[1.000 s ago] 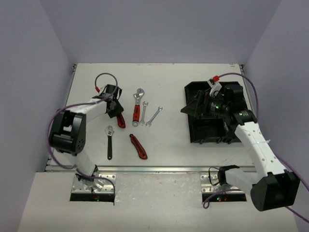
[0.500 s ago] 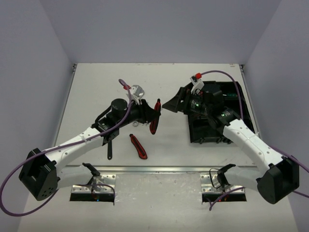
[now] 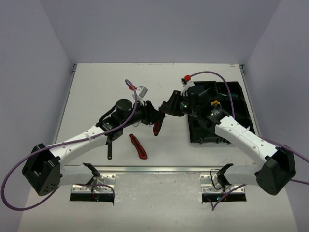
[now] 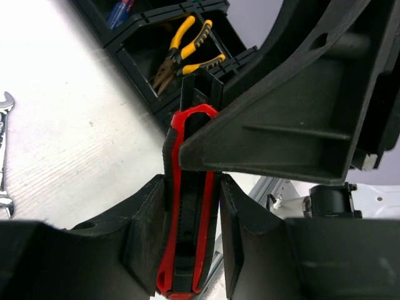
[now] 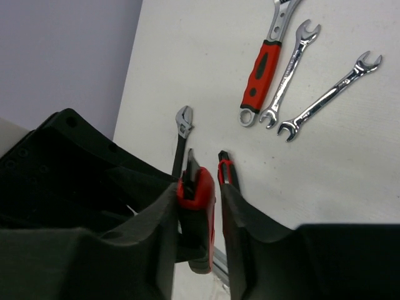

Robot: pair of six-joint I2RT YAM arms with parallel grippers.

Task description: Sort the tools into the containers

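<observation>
While both arms met above table (image 3: 96, 87), just left of black organiser tray (image 3: 240, 100), red utility knife (image 3: 156, 127) hung between them, off surface. Left gripper (image 4: 187, 206) was clamped on one end of knife. Right gripper (image 5: 199, 190) had jaws either side of other end, very close; firm pinch or not, couldn't tell. Yellow-handled pliers (image 4: 184, 53) lay in tray compartment. Second red knife (image 3: 138, 146), red-handled wrench (image 5: 262, 69) and silver wrenches (image 5: 289, 72) lay loose on table.

Fixed camera looks down over the whole table (image 3: 96, 77) from its near edge. Both wrist cameras, very close, share one red utility knife (image 4: 187, 225), seemingly from opposite ends.
</observation>
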